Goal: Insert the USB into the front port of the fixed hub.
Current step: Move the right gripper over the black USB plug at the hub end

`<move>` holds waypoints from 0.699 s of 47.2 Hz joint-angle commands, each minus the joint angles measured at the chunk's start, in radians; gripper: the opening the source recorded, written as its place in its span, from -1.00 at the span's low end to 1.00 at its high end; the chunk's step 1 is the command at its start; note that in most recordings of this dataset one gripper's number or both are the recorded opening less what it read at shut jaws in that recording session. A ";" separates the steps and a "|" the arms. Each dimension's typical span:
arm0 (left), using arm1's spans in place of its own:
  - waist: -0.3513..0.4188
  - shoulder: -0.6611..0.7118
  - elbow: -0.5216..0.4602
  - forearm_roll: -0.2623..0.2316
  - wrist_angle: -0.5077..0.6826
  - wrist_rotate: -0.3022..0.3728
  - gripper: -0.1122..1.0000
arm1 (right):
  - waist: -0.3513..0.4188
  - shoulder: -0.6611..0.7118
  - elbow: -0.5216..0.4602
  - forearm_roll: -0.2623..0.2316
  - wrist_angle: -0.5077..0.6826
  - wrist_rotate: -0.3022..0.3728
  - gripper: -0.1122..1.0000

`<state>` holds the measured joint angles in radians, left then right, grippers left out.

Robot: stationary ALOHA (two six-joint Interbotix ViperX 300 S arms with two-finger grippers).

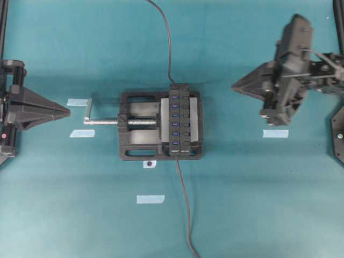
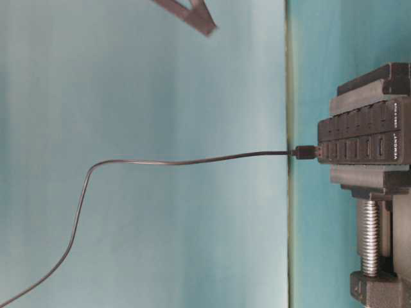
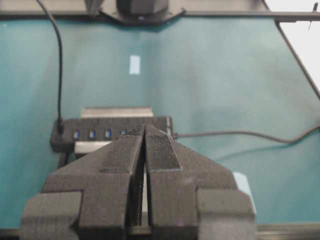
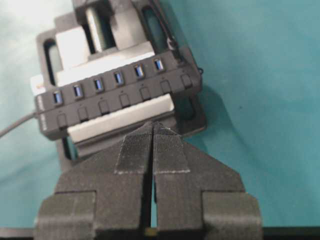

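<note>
Both grippers, left and right, are pressed together and empty, well clear of the vise-held hub between them, where the USB already meets the hub's end; a cable snag could unseat it.

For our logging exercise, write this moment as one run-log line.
USB: seated in hub end port | left gripper: shut, empty, away | right gripper: shut, empty, away | vise: clamps hub
</note>
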<state>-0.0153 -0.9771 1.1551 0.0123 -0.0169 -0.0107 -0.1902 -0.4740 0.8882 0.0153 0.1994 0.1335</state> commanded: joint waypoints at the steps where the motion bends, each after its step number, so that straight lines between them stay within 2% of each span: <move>1: -0.002 0.003 -0.028 0.003 -0.005 0.000 -0.80 | -0.006 0.032 -0.049 -0.006 -0.003 -0.031 -0.88; 17: 0.000 0.006 -0.029 0.002 0.026 0.000 -0.80 | -0.029 0.187 -0.132 -0.008 -0.017 -0.077 -0.88; 33: -0.002 0.003 -0.025 0.002 0.038 -0.002 -0.80 | -0.038 0.291 -0.172 -0.006 -0.049 -0.098 -0.88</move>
<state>-0.0153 -0.9787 1.1520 0.0123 0.0245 -0.0107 -0.2240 -0.1871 0.7470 0.0092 0.1718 0.0522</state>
